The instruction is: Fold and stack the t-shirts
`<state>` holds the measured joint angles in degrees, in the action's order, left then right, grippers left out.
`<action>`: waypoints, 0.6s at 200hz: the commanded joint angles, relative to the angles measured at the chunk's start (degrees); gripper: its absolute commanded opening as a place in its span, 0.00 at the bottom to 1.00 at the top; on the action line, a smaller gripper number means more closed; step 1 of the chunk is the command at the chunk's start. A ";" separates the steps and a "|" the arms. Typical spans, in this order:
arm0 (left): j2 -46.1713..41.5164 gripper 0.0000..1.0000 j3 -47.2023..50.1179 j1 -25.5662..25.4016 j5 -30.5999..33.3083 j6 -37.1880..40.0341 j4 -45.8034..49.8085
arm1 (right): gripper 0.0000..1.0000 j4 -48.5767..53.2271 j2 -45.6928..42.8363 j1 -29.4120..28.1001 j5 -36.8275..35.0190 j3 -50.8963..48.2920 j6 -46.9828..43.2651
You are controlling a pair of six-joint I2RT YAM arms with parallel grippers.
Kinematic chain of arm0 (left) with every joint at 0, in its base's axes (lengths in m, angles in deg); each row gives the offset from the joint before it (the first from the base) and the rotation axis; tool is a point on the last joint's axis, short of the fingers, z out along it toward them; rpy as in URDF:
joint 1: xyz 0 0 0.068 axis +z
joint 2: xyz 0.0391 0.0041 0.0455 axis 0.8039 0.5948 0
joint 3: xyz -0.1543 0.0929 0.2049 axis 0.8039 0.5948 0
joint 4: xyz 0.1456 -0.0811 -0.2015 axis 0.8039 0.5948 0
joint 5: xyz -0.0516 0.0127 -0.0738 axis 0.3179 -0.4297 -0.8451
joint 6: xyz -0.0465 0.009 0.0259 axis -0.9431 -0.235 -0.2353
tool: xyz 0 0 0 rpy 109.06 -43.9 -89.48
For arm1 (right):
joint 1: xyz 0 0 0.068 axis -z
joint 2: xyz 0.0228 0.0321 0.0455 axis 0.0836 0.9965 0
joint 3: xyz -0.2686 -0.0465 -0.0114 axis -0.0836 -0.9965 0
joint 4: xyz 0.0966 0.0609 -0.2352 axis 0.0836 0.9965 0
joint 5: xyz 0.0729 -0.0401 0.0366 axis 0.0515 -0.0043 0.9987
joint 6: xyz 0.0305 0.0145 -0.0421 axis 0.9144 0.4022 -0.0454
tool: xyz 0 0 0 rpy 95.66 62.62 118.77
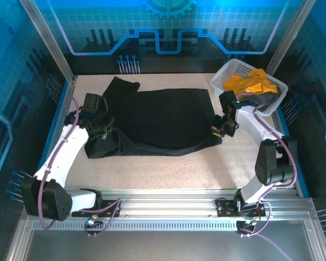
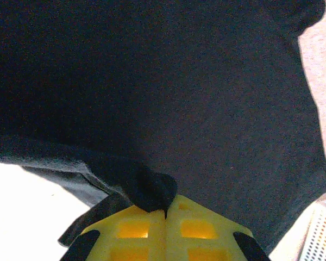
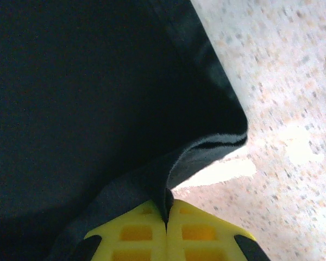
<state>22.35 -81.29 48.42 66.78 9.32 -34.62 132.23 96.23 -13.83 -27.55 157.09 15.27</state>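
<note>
The black t-shirt lies spread across the middle of the table, its long axis running left to right between the two arms, with one sleeve reaching toward the far left. The left hand is clamped on a bunched fold at the shirt's near-left end, and the right hand is clamped on the near-right corner, where the hem lifts off the table. In each wrist view the yellow fingers meet with black cloth pinched between them. Each hand thus holds the end on its own side, and the body of the shirt lies between them. The fold likely depends on carrying that near edge over the cloth toward the far edge, both hands level; the bunched left end may drag. The orange-yellow t-shirt and dark grey t-shirt sit in the white basket at the far right, nearer the right arm
</note>
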 commanded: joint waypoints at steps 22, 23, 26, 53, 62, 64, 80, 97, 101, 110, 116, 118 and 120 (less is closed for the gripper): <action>6.88 0.00 -5.35 2.24 -2.81 8.41 -5.12 | 0.00 1.30 6.96 1.04 1.69 8.02 -0.54; 7.02 0.00 -5.33 2.30 -2.81 8.50 -5.28 | 0.00 1.32 7.09 1.04 1.64 8.15 -0.57; 7.45 0.00 -5.56 2.39 -2.89 8.89 -5.45 | 0.00 1.31 7.50 1.04 1.48 8.55 -0.45; 10.85 0.00 -7.81 3.64 -2.85 11.68 -6.23 | 0.00 1.62 10.38 1.17 0.05 11.11 0.32; 11.93 0.00 -8.46 4.08 -2.72 12.53 -6.18 | 0.00 1.49 10.98 1.28 -0.24 11.53 0.85; 12.16 0.00 -8.61 4.22 -2.72 12.65 -6.26 | 0.00 1.40 11.09 1.34 -0.27 11.60 0.90; 13.86 0.00 -9.55 4.88 -2.46 14.02 -6.46 | 0.00 1.35 12.33 1.48 -0.76 12.51 1.58; 15.60 0.00 -10.61 5.13 -2.86 15.62 -6.93 | 0.00 1.40 13.46 1.64 -1.15 13.41 2.05; 16.06 0.00 -10.97 5.19 -2.92 15.91 -6.96 | 0.00 1.48 13.66 1.64 -1.31 13.69 2.11; 16.91 0.00 -11.42 5.15 -3.05 16.74 -7.33 | 0.00 1.77 14.23 1.70 -1.81 14.16 2.28; 17.44 0.00 -11.68 5.17 -3.22 17.38 -7.69 | 0.00 1.72 14.42 1.74 -1.98 14.38 2.44; 17.60 0.00 -11.84 5.17 -3.22 17.47 -7.76 | 0.00 1.72 14.50 1.76 -2.00 14.38 2.53; 17.77 0.00 -11.87 5.17 -3.26 17.60 -7.88 | 0.00 1.70 14.59 1.79 -2.07 14.35 2.62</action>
<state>38.30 -90.51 53.03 64.85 22.75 -40.76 132.51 109.26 -13.11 -28.10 169.33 16.39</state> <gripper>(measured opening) 0.054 0.047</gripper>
